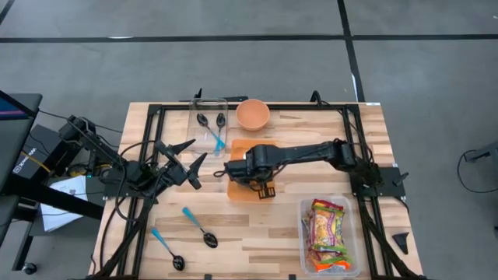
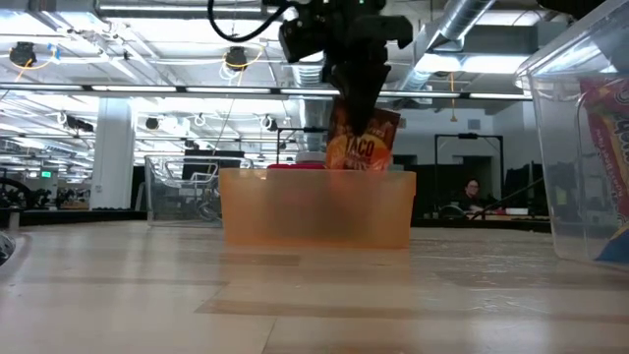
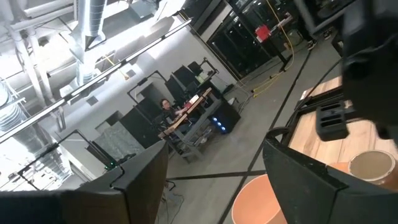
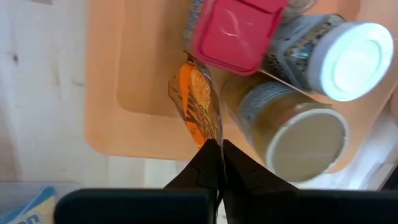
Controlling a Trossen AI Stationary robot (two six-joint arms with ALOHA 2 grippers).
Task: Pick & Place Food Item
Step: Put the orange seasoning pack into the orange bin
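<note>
Wood table (image 1: pixel 257 225) — right hand (image 4: pixel 219 149) w/ snack packet (image 4: pixel 198 109) over orange tray (image 4: pixel 134 81)

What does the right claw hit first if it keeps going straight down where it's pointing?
The right claw, shut on the taco packet, points down into the orange tray. Straight on, the packet's lower end likely meets the tray floor first; the jars sit beside that line, though depth is unclear.

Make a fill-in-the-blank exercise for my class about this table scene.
1. The right pincer is shut on a snack ____.
2. It holds the packet above the orange ____.
3. In the tray a jar lies beside a container with a ____ lid.
4. The left pincer is open and holds ____.

Missing words: packet; tray; pink; nothing
</note>
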